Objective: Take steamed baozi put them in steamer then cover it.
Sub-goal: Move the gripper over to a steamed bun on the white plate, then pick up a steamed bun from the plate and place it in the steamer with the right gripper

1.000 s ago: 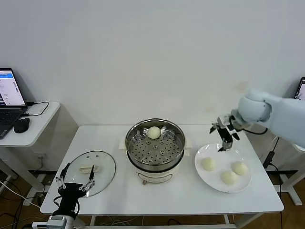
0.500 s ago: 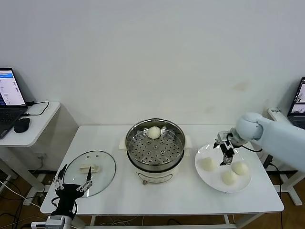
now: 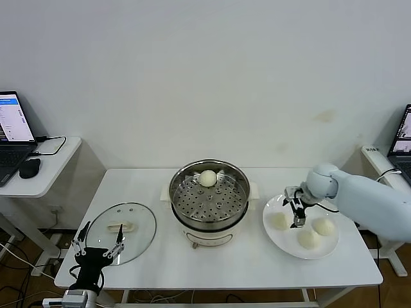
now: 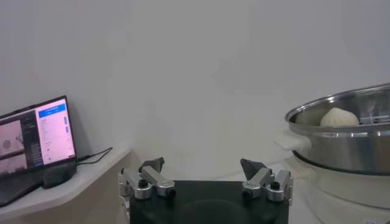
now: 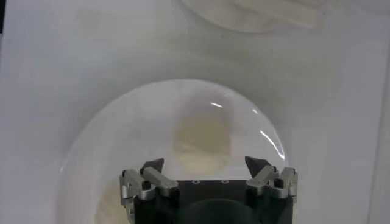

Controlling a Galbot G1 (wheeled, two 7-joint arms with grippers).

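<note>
We drop the spread right gripper (image 5: 205, 165) squarely over 1 baozi (image 5: 202, 139), not yet squeezing; left gripper (image 4: 203, 169) waits, spread.

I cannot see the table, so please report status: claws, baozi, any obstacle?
Right claw open, low over plate, at nearest baozi. Left claw open, parked near cover. One baozi in steamer, three on plate. Nothing blocking.

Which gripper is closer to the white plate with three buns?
Right. The right gripper hovers over the plate, beside its buns; the left gripper is across the table near the glass lid.
</note>
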